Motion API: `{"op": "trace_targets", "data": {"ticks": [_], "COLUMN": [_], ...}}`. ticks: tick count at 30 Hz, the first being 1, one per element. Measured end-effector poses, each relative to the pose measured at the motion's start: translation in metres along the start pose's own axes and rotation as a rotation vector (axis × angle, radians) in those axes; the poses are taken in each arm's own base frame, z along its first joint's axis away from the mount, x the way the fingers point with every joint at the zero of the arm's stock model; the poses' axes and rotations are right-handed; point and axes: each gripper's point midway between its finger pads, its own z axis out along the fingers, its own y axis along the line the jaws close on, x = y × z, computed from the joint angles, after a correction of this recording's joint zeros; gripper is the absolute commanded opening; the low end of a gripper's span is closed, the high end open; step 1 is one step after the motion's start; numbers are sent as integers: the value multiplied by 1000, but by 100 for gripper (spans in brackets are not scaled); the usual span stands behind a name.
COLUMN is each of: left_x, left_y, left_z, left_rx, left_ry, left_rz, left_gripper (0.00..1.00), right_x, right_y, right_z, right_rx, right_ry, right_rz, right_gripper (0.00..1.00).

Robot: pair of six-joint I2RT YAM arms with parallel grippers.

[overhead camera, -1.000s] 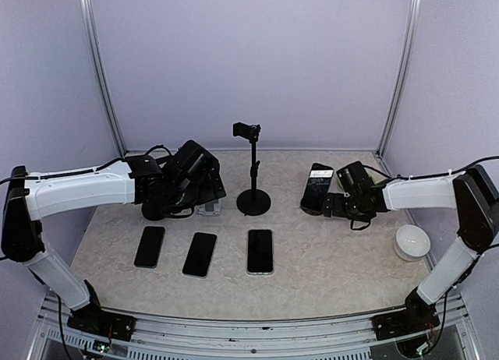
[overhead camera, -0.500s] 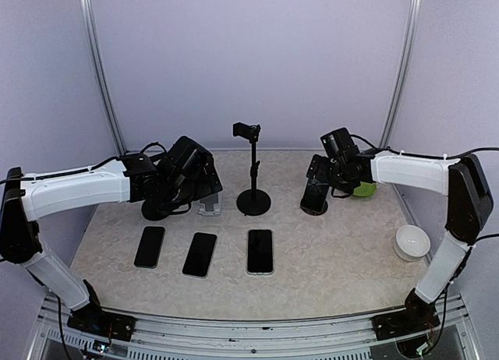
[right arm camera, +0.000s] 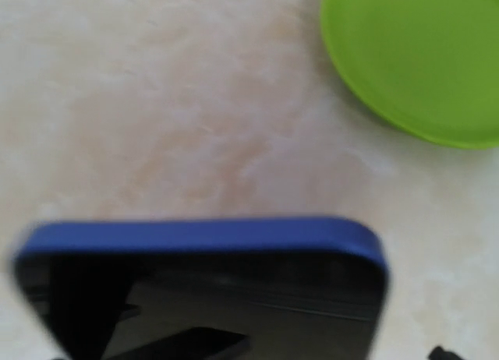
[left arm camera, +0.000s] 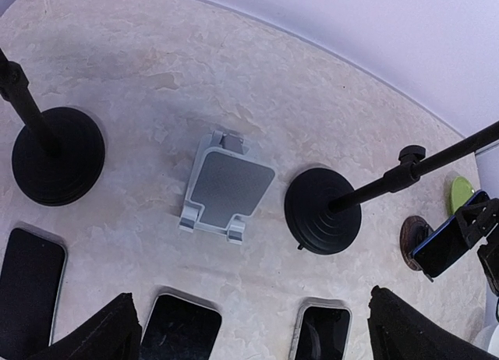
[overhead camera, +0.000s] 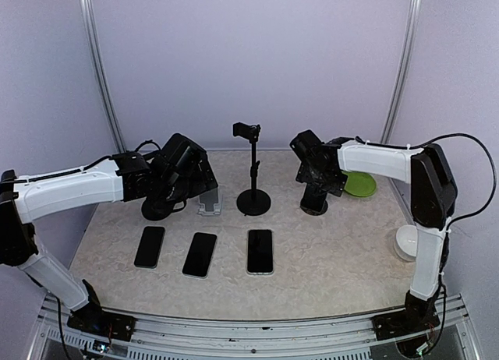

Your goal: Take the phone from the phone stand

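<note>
Phones, total: four.
Flat phones: three, dark screens up, in a row at lower centre of the top view. They are the left phone [overhead camera: 150, 246], the middle phone [overhead camera: 199, 254] and the right phone [overhead camera: 260, 251].
Task phone: one blue-edged phone [left arm camera: 445, 245], propped tilted on its stand at the right edge of the left wrist view. It fills the lower half of the right wrist view, blurred.
Stands, total: four.
Phone stand: one, with a round brownish base [left arm camera: 411, 234], right of centre in the top view.
Pole stands: two, each on a round black base. The central pole stand [overhead camera: 253, 201] has a small clamp on top. The second pole stand [left arm camera: 56, 153] sits at the left edge of the left wrist view.
Folding stand: one silver folding stand [left arm camera: 226, 187], between the two black bases.
Dishes: two. One green plate [overhead camera: 360, 185] lies just right of the phone stand. One white bowl [overhead camera: 411, 241] sits at lower right.
Table: one marbled table [overhead camera: 327, 274] under everything.
Left gripper [left arm camera: 249, 317]: fingers spread wide at the lower corners of its view, holding nothing, above the silver folding stand.
Right gripper [overhead camera: 316, 171]: directly over the blue-edged phone with jaws spread wide. Dark finger shapes flank the phone's upper end, and I cannot tell whether they touch it.
</note>
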Motion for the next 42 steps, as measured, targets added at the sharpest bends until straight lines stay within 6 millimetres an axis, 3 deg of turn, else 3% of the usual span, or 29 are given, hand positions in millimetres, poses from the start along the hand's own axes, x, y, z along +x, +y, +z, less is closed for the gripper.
{"op": "trace_targets", "data": {"ticks": [13, 18, 24, 34, 42], "left_x": [-1, -1, -1, -7, -10], "left_y": [1, 5, 13, 21, 24], "left_z": [0, 2, 3, 1, 2], "left_rx": [-2, -12, -28, -36, -41], "left_ry": [-2, -1, -1, -10, -13], "left_rz": [-3, -4, -6, -19, -19], "left_gripper": [99, 99, 99, 99, 99], "right_x": [28, 40, 52, 59, 61], "right_y": [-7, -7, -1, 10, 36], "right_z": [20, 29, 41, 33, 32], "right_rx": [76, 80, 13, -193, -396], "right_ry": [34, 59, 62, 71, 87], "right_rz": [-9, -35, -101, -212, -389], "right_gripper": [100, 91, 84, 69, 64]}}
